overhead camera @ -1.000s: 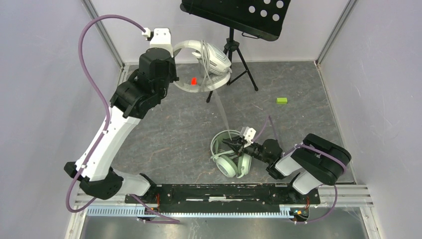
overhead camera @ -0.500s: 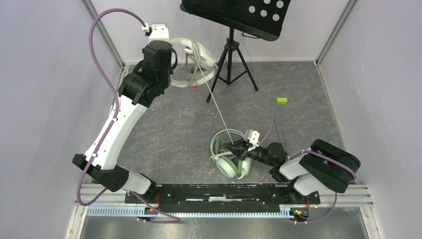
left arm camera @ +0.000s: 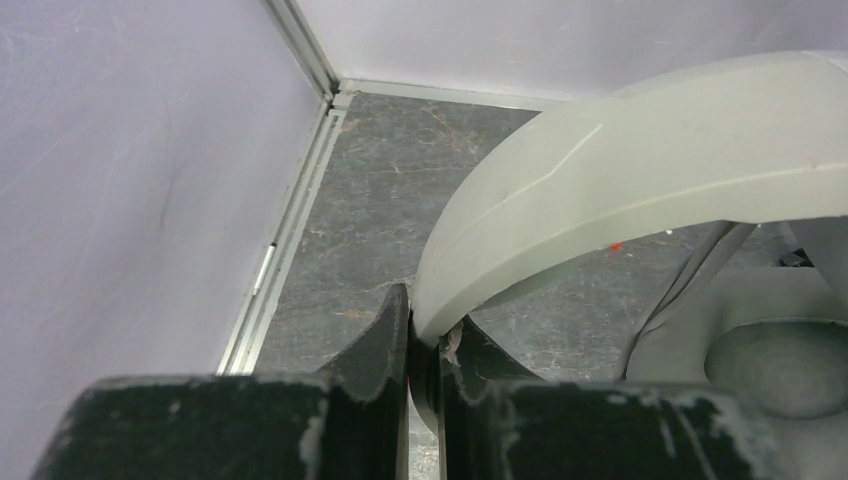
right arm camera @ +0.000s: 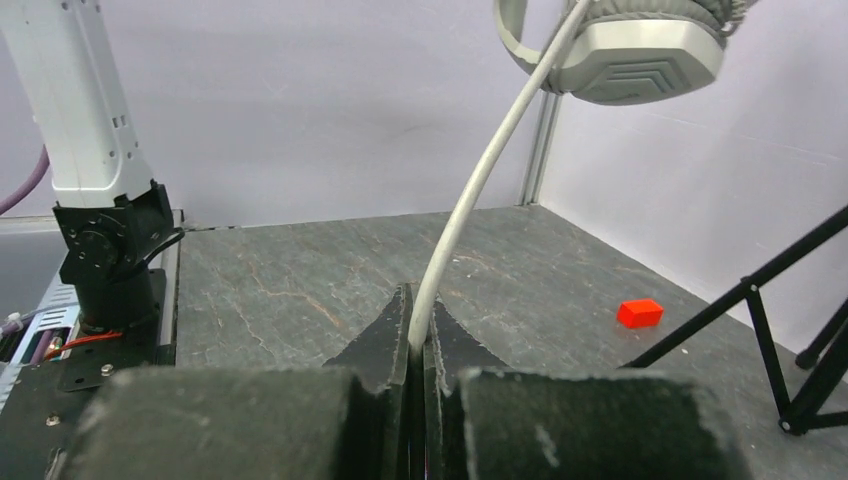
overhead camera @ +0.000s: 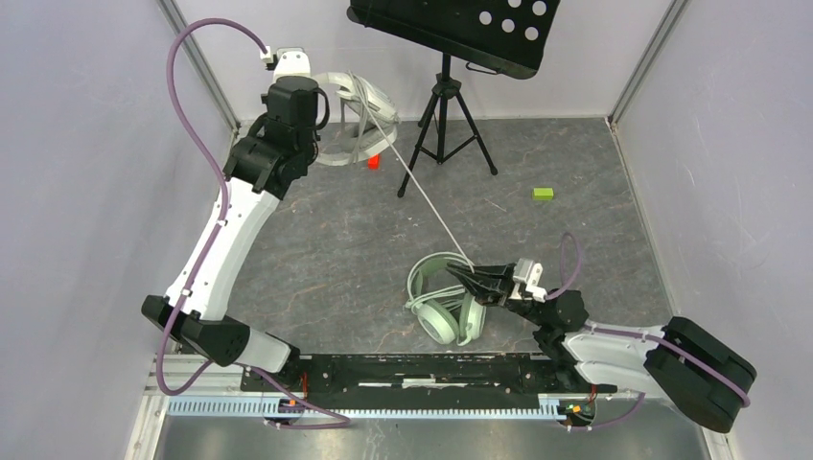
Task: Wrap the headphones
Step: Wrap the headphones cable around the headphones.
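The left claw (left arm camera: 425,345) clenches the smooth curved band of the white-grey headset (overhead camera: 360,94), held aloft over the desk's (overhead camera: 336,240) far left corner. The right claw (right arm camera: 415,322) pinches its thin, taut cable (right arm camera: 480,170) beside the round-cushioned mint-green headset (overhead camera: 439,305).

There's a black tripod (overhead camera: 444,125) standing at the far middle of the dark marbled table (overhead camera: 326,240), topped by a black perforated panel (overhead camera: 460,29) — possibly a music-stand desk, hard to tell from above. A small red block (overhead camera: 373,161) lies near the tripod's left leg, and a small green block (overhead camera: 544,194) sits well off to the right — both flat on the surface.
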You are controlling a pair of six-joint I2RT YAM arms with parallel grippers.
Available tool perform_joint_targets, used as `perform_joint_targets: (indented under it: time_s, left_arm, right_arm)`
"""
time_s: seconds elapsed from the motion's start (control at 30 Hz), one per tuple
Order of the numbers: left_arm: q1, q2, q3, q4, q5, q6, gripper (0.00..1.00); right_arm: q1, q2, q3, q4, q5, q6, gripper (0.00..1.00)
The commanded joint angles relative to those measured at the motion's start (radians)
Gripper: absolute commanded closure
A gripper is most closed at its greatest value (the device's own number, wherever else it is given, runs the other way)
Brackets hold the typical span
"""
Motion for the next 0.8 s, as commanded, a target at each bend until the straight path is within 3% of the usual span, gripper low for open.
perform_joint_targets:
  time_s: [0.0,0.33,0.53,0.57,0.77]
  left_arm:
    - [0.022,-0.02,0.025,0.135,0.04,-0.131,0.98]
    - [0.097,-0.045,0.077,0.092,0.425,-0.383,0.98]
    - [0.103,-0.054,0.117,0.096,0.619,-0.465,0.98]
    - [0.103,-0.069,0.104,0.13,0.702,-0.505,0.98]
    - [0.104,-0.097,0.106,0.157,0.838,-0.535,0.98]
  right_arm:
    - [0.007,0.021,0.048,0.076,-0.085,-0.026,1.0]
    - [0.077,0.196,0.138,0.082,-0.114,-0.025,1.0]
    - [0.085,0.276,0.194,0.035,-0.1,-0.06,1.0]
    - [0.09,0.331,0.215,0.055,-0.106,-0.053,1.0]
    - [0.09,0.398,0.229,0.078,-0.064,-0.059,1.0]
